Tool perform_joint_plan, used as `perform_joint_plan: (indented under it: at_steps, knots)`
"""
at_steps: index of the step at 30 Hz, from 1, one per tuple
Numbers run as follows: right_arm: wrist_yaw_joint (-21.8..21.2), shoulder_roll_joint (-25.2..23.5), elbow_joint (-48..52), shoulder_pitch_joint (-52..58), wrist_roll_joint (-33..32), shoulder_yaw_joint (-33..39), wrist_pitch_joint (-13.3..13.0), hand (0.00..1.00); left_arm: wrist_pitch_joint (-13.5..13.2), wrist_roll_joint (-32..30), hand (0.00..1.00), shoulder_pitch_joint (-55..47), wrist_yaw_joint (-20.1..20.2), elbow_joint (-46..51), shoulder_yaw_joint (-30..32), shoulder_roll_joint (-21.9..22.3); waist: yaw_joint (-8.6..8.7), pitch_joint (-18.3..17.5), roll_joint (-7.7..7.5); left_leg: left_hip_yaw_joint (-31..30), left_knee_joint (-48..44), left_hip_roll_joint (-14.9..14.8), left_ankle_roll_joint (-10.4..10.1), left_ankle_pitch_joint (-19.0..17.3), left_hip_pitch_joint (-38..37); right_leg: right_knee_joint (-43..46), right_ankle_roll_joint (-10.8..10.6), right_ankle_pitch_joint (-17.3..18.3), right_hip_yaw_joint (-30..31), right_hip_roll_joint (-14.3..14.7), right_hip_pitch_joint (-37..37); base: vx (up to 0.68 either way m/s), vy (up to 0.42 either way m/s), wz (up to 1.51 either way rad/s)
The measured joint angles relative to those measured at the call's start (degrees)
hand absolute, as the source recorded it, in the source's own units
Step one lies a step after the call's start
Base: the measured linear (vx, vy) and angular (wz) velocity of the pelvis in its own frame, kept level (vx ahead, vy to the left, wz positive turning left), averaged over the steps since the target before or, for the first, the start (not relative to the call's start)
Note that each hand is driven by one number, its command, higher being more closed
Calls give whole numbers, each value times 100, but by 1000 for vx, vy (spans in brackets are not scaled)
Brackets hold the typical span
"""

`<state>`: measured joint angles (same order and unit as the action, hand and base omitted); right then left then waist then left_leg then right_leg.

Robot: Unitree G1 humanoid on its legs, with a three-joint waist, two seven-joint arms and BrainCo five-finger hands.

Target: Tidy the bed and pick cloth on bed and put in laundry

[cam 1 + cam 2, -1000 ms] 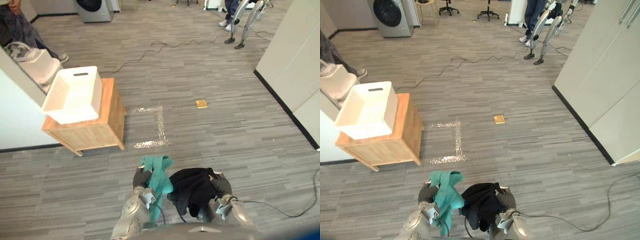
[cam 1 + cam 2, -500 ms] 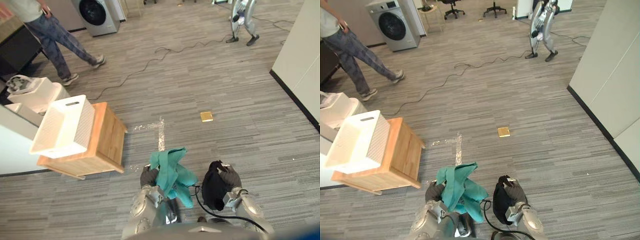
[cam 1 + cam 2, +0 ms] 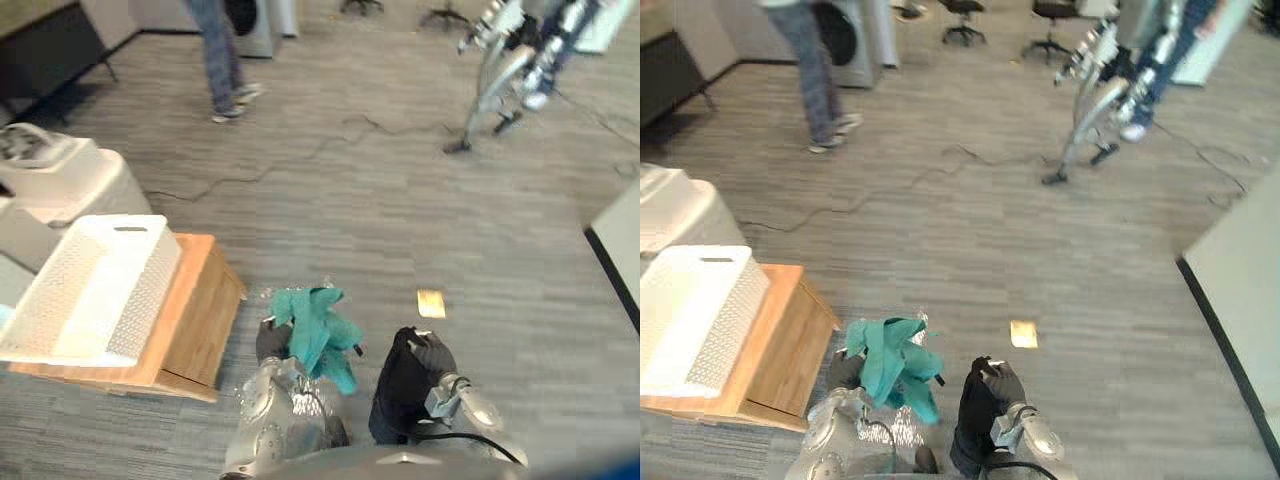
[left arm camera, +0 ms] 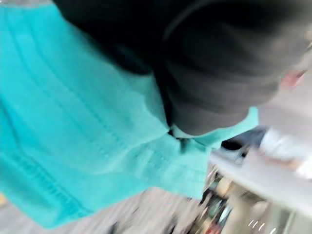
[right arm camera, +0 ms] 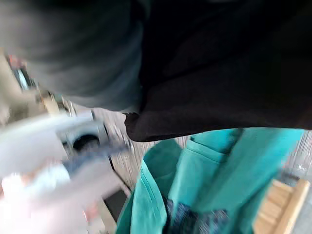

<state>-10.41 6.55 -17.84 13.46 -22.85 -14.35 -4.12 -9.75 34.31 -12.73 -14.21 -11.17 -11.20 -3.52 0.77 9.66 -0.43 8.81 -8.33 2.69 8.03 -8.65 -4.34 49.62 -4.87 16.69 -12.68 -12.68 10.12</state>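
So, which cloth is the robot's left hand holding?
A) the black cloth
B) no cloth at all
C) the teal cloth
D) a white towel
C: the left hand grips the teal cloth, which hangs from it above the floor, while the black cloth hangs from the right hand.
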Motion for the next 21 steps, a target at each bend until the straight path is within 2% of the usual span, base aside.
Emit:
perform_joint_plan:
  at_steps: [2,3,4,5,6,7,8,9,10,11,12,13,14,15,16,17,18,19,21]
  knots:
    - [-2,-19,1,6,64,-18,-1,100,3,0,100,61,-10,-15,-8,-79,16,47,82,-533,-1,-111,-145,-78,-105,-1370,-105,-124,397,256,173,380,-236,171]
    - [11,-42,1,11,63,-31,-2,100,13,-5,100,91,-11,-48,-15,-142,47,38,52,-996,-27,-178,-267,-164,-198,-2307,-127,-416,811,417,252,315,-264,149]
    - [24,-50,1,9,63,-36,-2,100,12,-8,100,101,-10,-76,-25,-162,54,33,42,-1147,-67,-202,-306,-210,-227,-2578,-142,-543,975,475,269,417,-378,177]
    - [56,-75,11,5,62,-37,-3,100,18,-11,100,152,-10,-225,-89,-221,56,31,33,-1590,-189,-271,-453,-385,-275,-3286,-205,-937,1462,615,277,406,-441,145]
    - [82,-97,31,2,58,-46,-3,100,24,-21,100,149,-7,-271,-142,-265,55,20,-5,-1840,-294,-282,-554,-537,-254,-3670,-312,-1142,1821,662,239,498,-588,214]
    - [141,-177,91,-13,50,-79,-5,100,22,-75,100,59,31,-268,-229,-435,44,12,-273,-2324,-641,-143,-771,-932,-273,-3989,-439,-1395,2371,569,137,486,-648,185]
    - [186,-152,76,-61,48,-96,-5,100,39,-134,100,9,45,-394,-225,-412,42,6,-157,-2553,-848,-244,-909,-1120,-283,-3620,-244,-1733,2266,708,131,408,-551,160]
    - [203,-82,77,-83,43,-66,-8,100,46,-136,100,-29,55,-429,-264,-355,42,-2,-16,-2580,-893,-364,-946,-1168,-284,-3465,-137,-1604,2144,796,138,460,-549,92]
    - [227,142,73,-222,-6,-22,-11,100,41,-135,100,-216,129,-387,-347,-237,-51,-40,296,-2462,-974,-680,-1053,-1164,-263,-3268,60,-1358,1868,988,153,294,-322,55]
    - [229,182,73,-285,-29,-14,-10,100,41,-130,100,-248,159,-385,-342,-217,-86,-55,388,-2420,-1019,-729,-1078,-1087,-255,-3227,104,-1290,1789,1005,139,362,-369,66]
    - [232,204,65,-435,-112,-14,-7,100,41,-124,100,-306,215,-374,-285,-179,-137,-46,398,-2235,-1359,-767,-1137,-795,-70,-3216,213,-1157,1599,975,26,309,-367,79]
    - [235,197,65,-513,-118,-58,-7,100,47,-121,100,-309,286,-374,-191,-112,-139,-52,422,-1867,-2174,-829,-1236,-493,296,-3376,319,-1098,1344,954,-256,309,-367,85]
    - [236,194,65,-521,-118,-82,-5,100,48,-121,100,-304,302,-366,-177,-99,-138,-44,424,-1677,-2539,-908,-1234,-355,463,-3469,369,-1078,1243,969,-400,326,-376,98]
    - [276,192,62,-518,-115,-217,4,100,59,-123,100,-296,399,-358,-135,-71,-151,11,365,-1039,-3508,-1291,-1242,123,897,-3764,537,-1044,953,1021,-890,267,-240,81]
    - [304,177,58,-501,-109,-303,26,100,123,-122,100,-301,468,-358,-127,-54,-205,15,357,-393,-4015,-1609,-1148,97,1051,-3985,664,-1009,780,1025,-1266,267,-240,75]
    - [316,167,58,-493,-109,-314,27,100,158,-122,100,-302,497,-358,-120,-40,-205,20,335,-149,-4097,-1692,-1069,45,1089,-4063,687,-996,717,1018,-1375,236,-180,61]
    - [356,126,56,-494,-107,-294,24,100,217,-118,100,-291,579,-358,-96,17,-178,16,331,451,-4073,-1793,-935,-151,1188,-4255,722,-952,545,969,-1668,215,-113,51]
    - [382,124,49,-516,-96,-287,22,100,218,-117,100,-286,690,-350,-49,93,-181,12,338,807,-3723,-1709,-948,-346,1268,-4328,730,-915,473,910,-1748,300,-107,47]
    - [386,123,39,-537,-62,-280,24,100,220,-117,100,-281,760,-335,-10,154,-180,11,337,1012,-3008,-1442,-1024,-439,1330,-4369,708,-897,393,810,-1808,218,20,24]
